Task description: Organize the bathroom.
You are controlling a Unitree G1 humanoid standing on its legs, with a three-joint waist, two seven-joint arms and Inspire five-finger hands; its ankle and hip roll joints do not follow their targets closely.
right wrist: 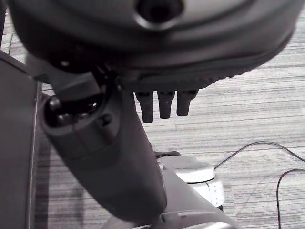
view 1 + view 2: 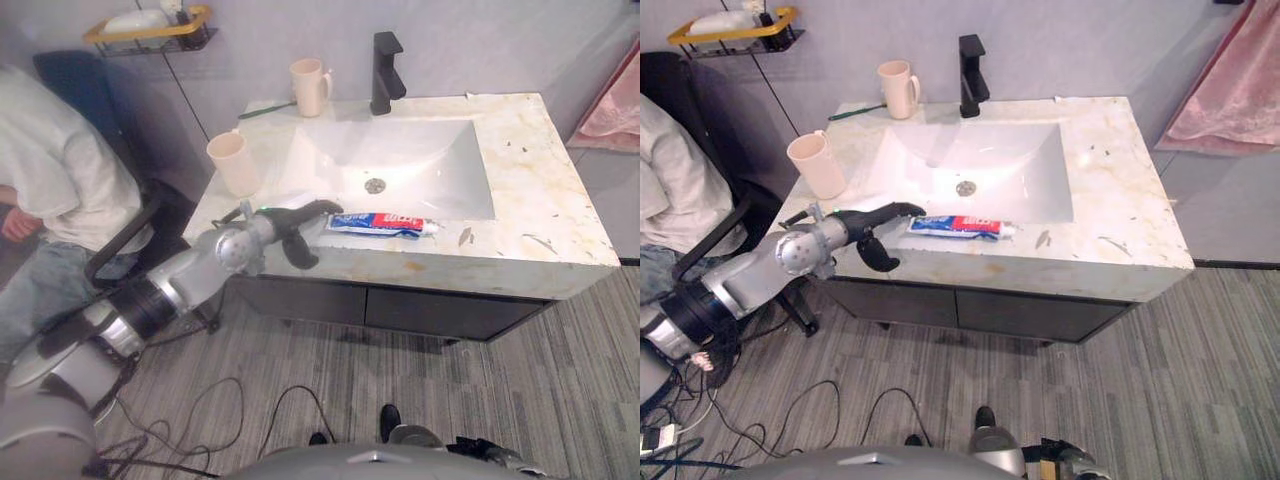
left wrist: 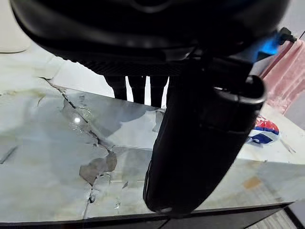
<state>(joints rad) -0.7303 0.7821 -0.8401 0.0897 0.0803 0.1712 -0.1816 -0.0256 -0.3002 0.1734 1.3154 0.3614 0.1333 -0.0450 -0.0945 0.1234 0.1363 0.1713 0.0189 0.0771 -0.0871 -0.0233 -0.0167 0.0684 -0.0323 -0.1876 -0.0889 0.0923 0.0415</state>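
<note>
Toothpaste (image 2: 378, 223) flat on counter (image 2: 540, 215) at front rim of sink (image 2: 400, 165), cap end toward robot's right. Left hand (image 2: 300, 225) just beside tube's tail, fingers straight and relaxed, thumb hanging down past counter's front edge, gripping nothing; right hand (image 1: 164, 102) low over floor (image 1: 248, 119), fingers straight, empty. Two cups (image 2: 233, 162) (image 2: 310, 86) upright left of sink, toothbrush (image 2: 265, 110) lying by far cup, tap (image 2: 386, 72) behind basin, person (image 2: 50, 170) seated at far left.
</note>
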